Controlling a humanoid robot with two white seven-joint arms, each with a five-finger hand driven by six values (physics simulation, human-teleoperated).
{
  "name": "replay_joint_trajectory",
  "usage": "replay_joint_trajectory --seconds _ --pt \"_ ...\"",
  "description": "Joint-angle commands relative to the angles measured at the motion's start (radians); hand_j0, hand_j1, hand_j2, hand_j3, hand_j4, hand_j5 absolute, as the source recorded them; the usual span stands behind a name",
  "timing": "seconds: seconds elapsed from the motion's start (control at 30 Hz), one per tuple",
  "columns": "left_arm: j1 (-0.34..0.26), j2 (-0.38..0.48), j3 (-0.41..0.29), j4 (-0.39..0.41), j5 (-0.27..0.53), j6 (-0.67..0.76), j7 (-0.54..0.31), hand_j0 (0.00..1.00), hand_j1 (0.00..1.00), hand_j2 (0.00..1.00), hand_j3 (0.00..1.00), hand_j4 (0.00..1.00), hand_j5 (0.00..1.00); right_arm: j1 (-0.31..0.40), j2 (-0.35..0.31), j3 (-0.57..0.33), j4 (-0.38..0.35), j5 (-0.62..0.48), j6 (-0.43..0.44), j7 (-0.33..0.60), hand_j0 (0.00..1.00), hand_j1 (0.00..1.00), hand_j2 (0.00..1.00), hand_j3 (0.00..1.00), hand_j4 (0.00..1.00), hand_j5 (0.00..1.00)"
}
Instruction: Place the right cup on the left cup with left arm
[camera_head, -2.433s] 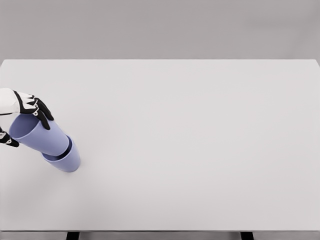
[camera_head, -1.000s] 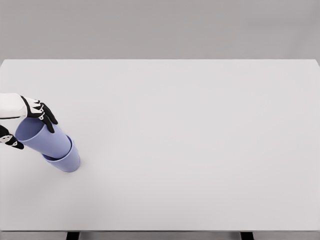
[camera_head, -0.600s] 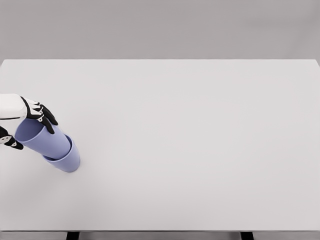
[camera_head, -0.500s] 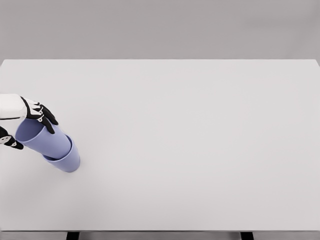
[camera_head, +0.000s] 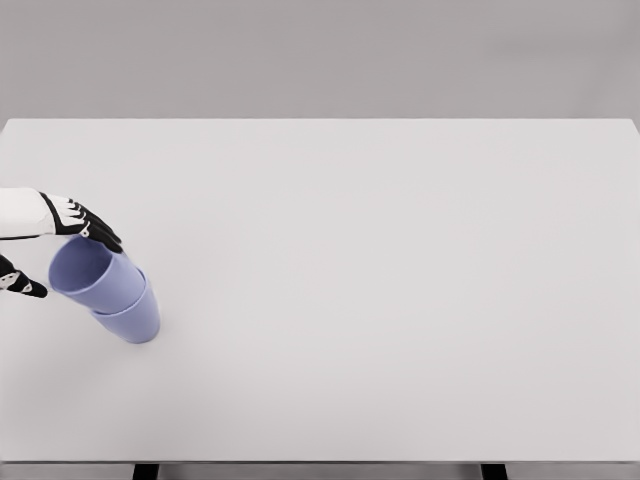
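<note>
Since earlier, your periwinkle plastic upper cup (camera_head: 88, 272) sinks deeper into the matching lower cup (camera_head: 133, 316) at the white table (camera_head: 380, 280)'s left edge; left hand (camera_head: 45, 245) looks loosened around its rim; withdraw straight, avoid tipping.

A broad white counter (camera_head: 400, 300) fills most of the head view, its matte top evenly lit with only soft, faint shading. Behind the counter's far edge stands a plain grey wall (camera_head: 320, 55), flat and featureless, a shade darker than the counter. Below the counter's near edge, two dark legs (camera_head: 146, 471) show as short black stubs, one toward the left and one toward the right.
</note>
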Motion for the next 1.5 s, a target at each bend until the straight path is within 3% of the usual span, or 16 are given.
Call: replay_joint_trajectory --seconds 0.0,0.23,0.7,1.03,1.3,1.47 --pt "0.0 0.003 0.002 -0.001 0.007 0.003 0.0 0.88 0.88 0.88 0.88 0.88 0.88 0.0 0.0 0.001 0.0 -0.001 0.0 0.0 1.0 1.0 1.0 1.0 1.0 1.0" --pt "0.0 0.006 0.007 -0.004 0.007 0.003 0.0 0.98 0.98 0.98 0.98 0.98 0.98 0.0 0.0 0.001 0.0 -0.001 0.0 0.0 1.0 1.0 1.0 1.0 1.0 1.0" --pt "-0.011 -0.009 0.043 0.053 -0.008 0.003 0.0 1.0 1.0 1.0 1.0 1.0 1.0 0.0 0.0 -0.001 0.0 -0.001 0.0 0.0 1.0 1.0 1.0 1.0 1.0 1.0" --pt "-0.018 -0.118 0.112 0.137 -0.142 0.003 0.0 1.0 1.0 1.0 1.0 1.0 1.0 0.0 0.0 0.001 0.0 -0.001 0.001 0.0 1.0 1.0 1.0 1.0 1.0 1.0" --pt "-0.02 -0.278 0.203 0.246 -0.288 0.003 0.0 1.0 1.0 1.0 1.0 1.0 1.0 0.0 0.0 0.001 0.0 -0.001 0.001 0.0 1.0 1.0 1.0 1.0 1.0 1.0" --pt "-0.02 -0.353 0.22 0.287 -0.347 0.003 0.0 1.0 1.0 1.0 1.0 1.0 1.0 0.0 0.0 -0.001 0.0 0.001 0.0 0.0 1.0 1.0 1.0 1.0 1.0 1.0"
